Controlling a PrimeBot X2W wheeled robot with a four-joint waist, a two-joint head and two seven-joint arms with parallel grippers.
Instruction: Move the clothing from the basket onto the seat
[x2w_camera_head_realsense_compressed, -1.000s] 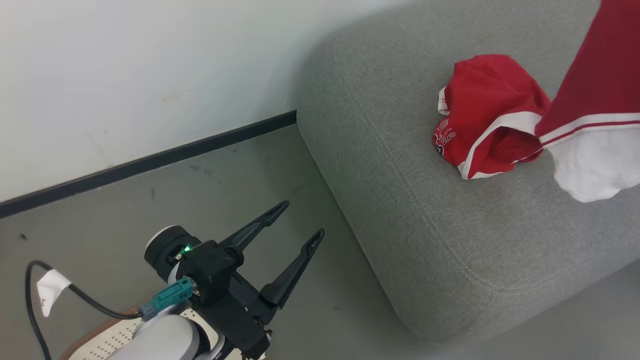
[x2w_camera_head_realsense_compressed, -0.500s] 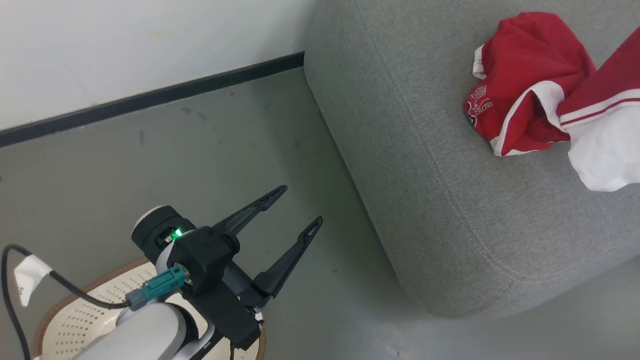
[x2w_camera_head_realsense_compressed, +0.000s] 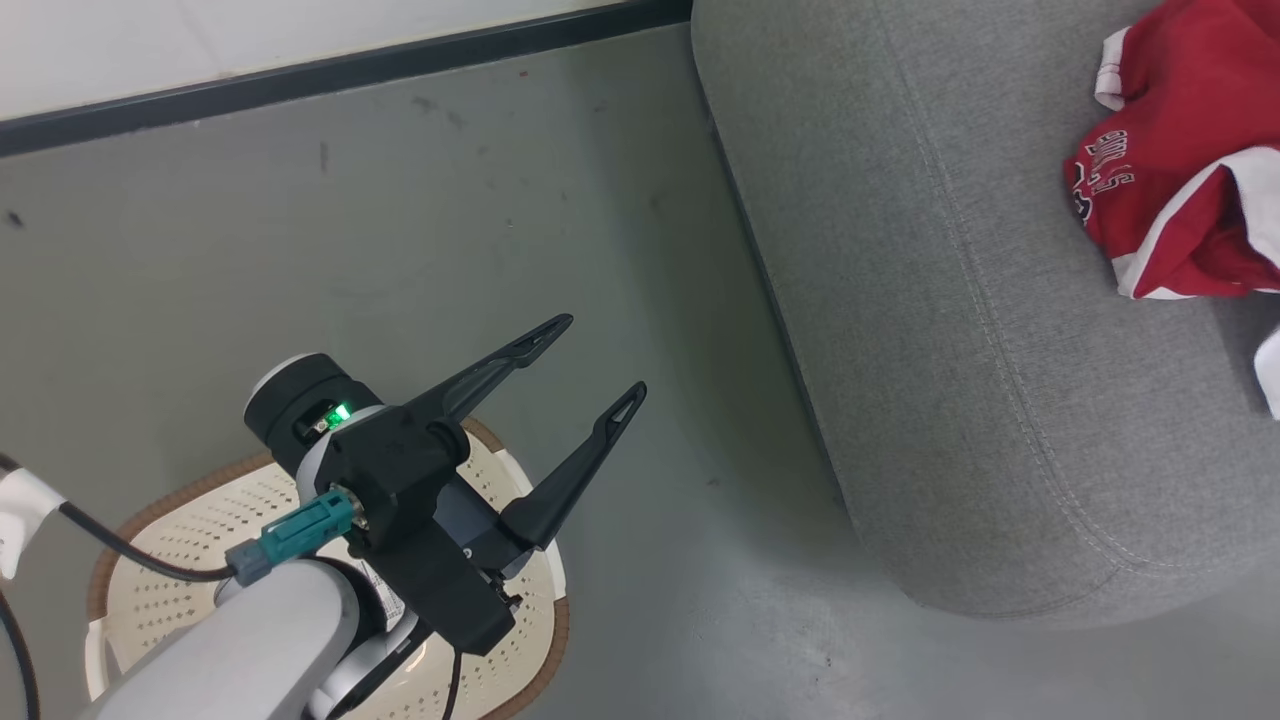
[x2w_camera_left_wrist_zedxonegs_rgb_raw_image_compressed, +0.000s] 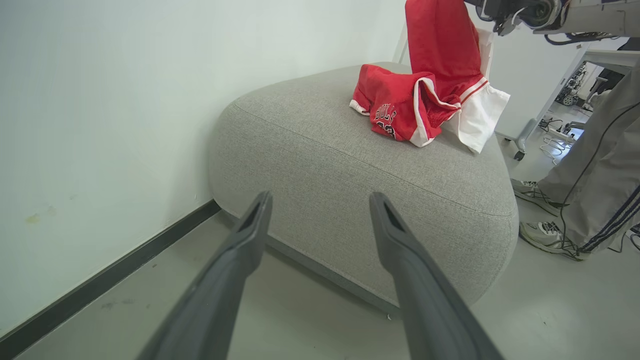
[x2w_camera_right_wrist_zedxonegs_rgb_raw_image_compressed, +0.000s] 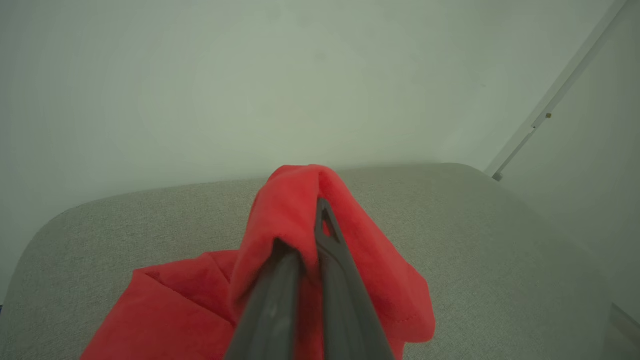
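Wall: plain, pale and smooth, meeting the floor at a dark skirting strip along the top of the head view.

Floor: grey, hard and matt, with small scuffs and specks.

Sofa: large, covered in grey woven fabric, with rounded corners and a stitched seam following its top edge. It takes up the right side of the head view and the centre of the left wrist view.

Person: trousered legs and pale trainers stand at the right edge of the left wrist view, beside the sofa.

Basket: oval, cream perforated plastic with a brown woven-look rim, on the floor at the lower left of the head view, partly hidden beneath the left arm. No clothing is visible in the part that shows.

Clothing: a crumpled jersey, soft red fabric with white trim and lettering reading BULLS, lies bunched on the sofa top at the upper right. A second garment, red with a white lower panel, hangs above it at the top of the left wrist view.

Left claw: two long, dark, tapered fingers spread well apart, nothing between them, above the floor between basket and sofa.

Right claw: fingers together, pinching a fold of the second garment, which drapes over their tips above the sofa.
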